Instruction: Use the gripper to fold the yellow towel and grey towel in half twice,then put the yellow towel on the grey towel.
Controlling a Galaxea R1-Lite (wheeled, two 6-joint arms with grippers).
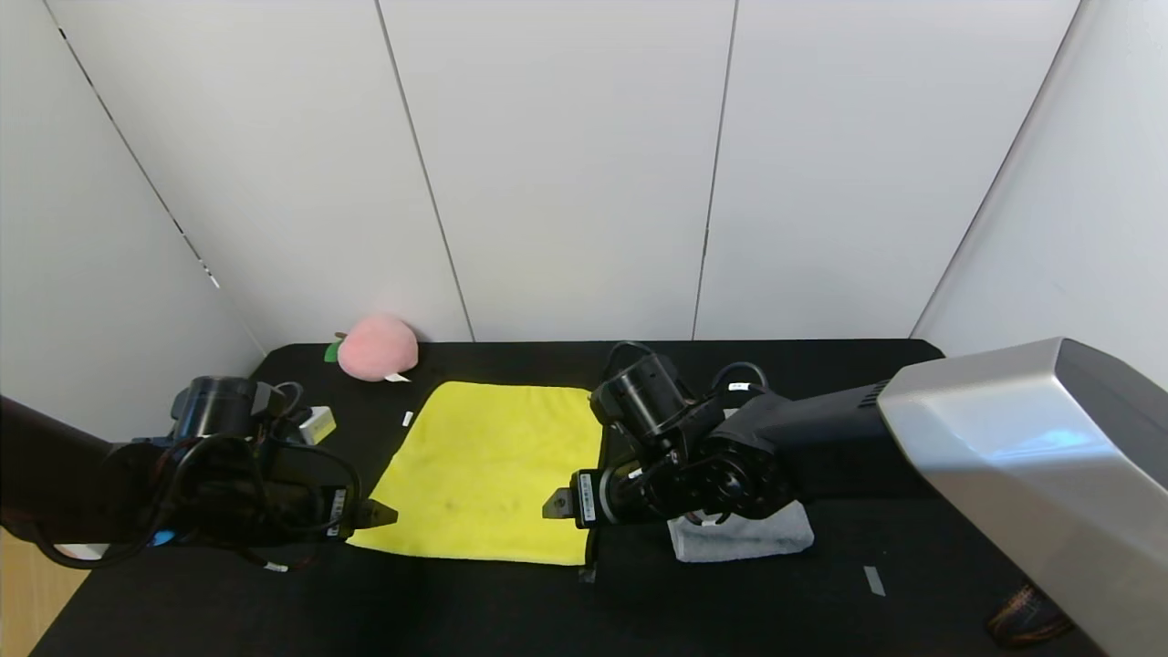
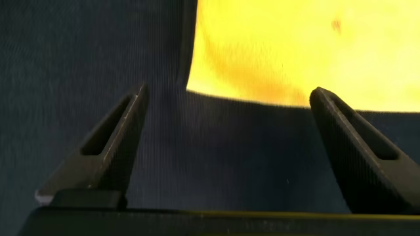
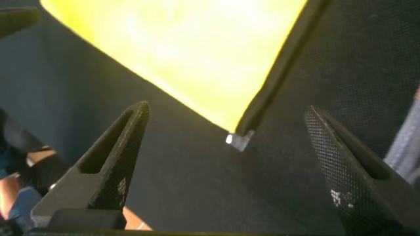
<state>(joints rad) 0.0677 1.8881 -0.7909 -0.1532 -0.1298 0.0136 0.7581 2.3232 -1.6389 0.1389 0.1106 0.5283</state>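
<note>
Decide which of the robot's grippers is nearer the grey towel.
Right. The right gripper hovers beside the grey towel; the left gripper is across the yellow towel.

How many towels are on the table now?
2. The yellow towel lies spread flat at the middle; the grey towel sits folded to its right, partly hidden under the right arm.

Bright yellow thin microfibre towel (image 1: 493, 470) lies centrally on the black cloth-covered table (image 1: 821, 602); folded thick grey terry towel (image 1: 744, 538) to its right, pink plush peach (image 1: 377, 347) behind-left.
</note>
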